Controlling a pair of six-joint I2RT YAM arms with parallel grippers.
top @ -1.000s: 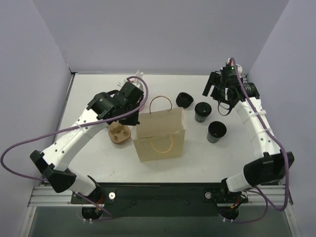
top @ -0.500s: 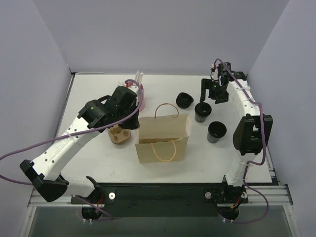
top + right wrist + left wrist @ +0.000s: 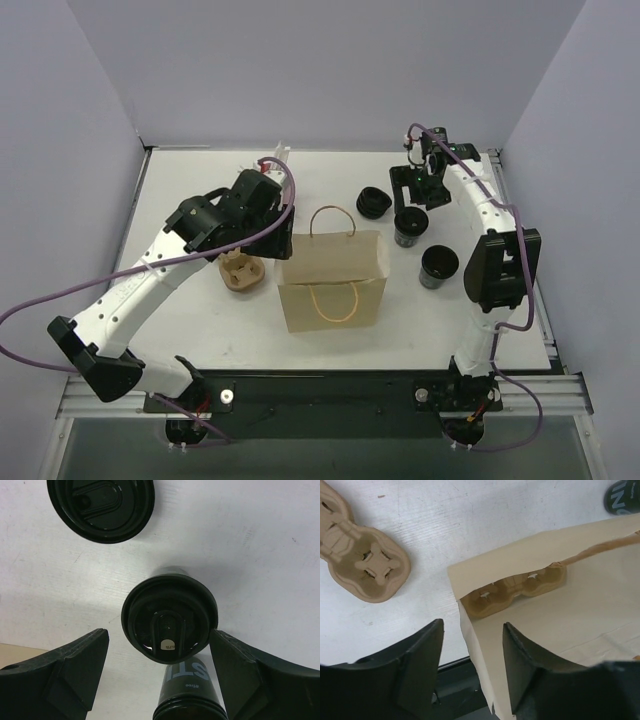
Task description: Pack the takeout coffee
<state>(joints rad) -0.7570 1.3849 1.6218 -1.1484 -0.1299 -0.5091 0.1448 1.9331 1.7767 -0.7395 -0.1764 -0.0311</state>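
Nearby, a cardboard carrier (image 3: 241, 272) lies just beside the paper bag (image 3: 332, 285).

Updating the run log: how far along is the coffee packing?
Done: one carrier sits inside the bag. In hand: nothing gripped; right gripper open over the middle cup, left gripper open over the bag's edge. Left: that and the other two cups stand on the table; a second carrier beside the bag.
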